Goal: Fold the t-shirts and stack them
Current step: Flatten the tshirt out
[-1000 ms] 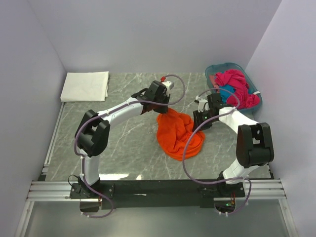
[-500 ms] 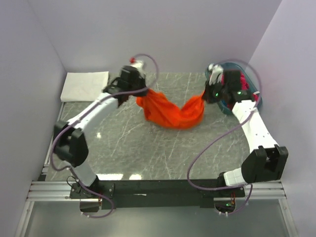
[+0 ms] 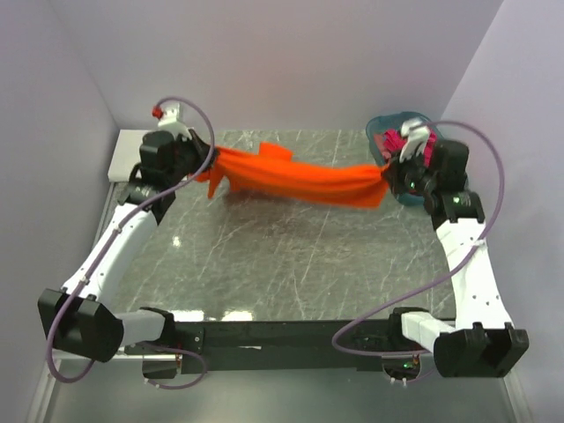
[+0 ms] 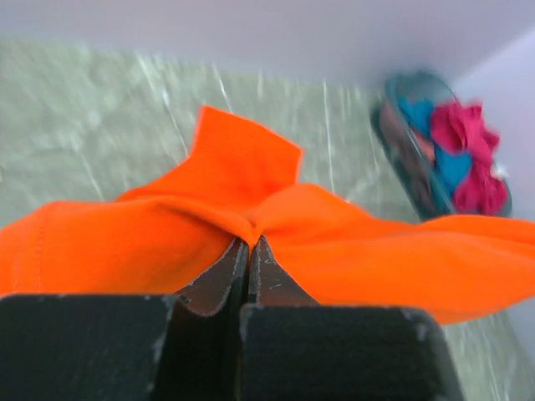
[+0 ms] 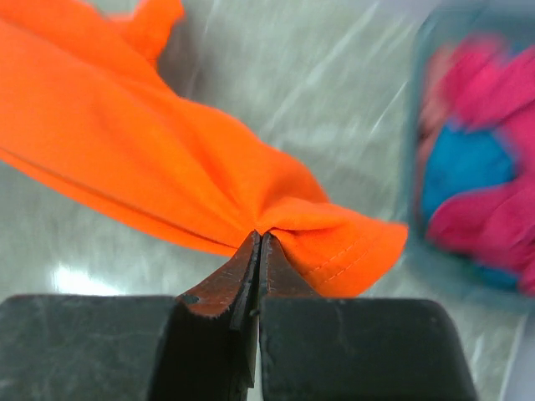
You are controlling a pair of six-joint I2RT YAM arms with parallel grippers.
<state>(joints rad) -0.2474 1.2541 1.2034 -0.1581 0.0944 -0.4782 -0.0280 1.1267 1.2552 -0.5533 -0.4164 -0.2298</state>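
The bright orange t-shirt [image 3: 300, 181] hangs stretched in the air across the back of the table between my two grippers. My left gripper [image 3: 211, 164] is shut on its left end, seen close up in the left wrist view [image 4: 247, 242] with orange cloth [image 4: 125, 242] bunched at the tips. My right gripper [image 3: 386, 176] is shut on its right end, seen in the right wrist view [image 5: 259, 236] with the hem [image 5: 351, 251] beside the tips. Magenta and blue t-shirts [image 3: 421, 150] lie in the teal basket [image 3: 388, 123]. A folded white t-shirt [image 3: 119, 154] lies at the back left, partly hidden by my left arm.
The grey marble table [image 3: 282, 256] lies under the hanging shirt. Pale walls close in at the back and both sides. The basket [image 4: 418, 142] with magenta and blue cloth [image 5: 476, 167] stands at the back right corner, right behind my right gripper.
Both grippers moved apart and up, the left far to the left, the right to the right. The orange t-shirt went from a sagging bundle to a stretched band off the table.
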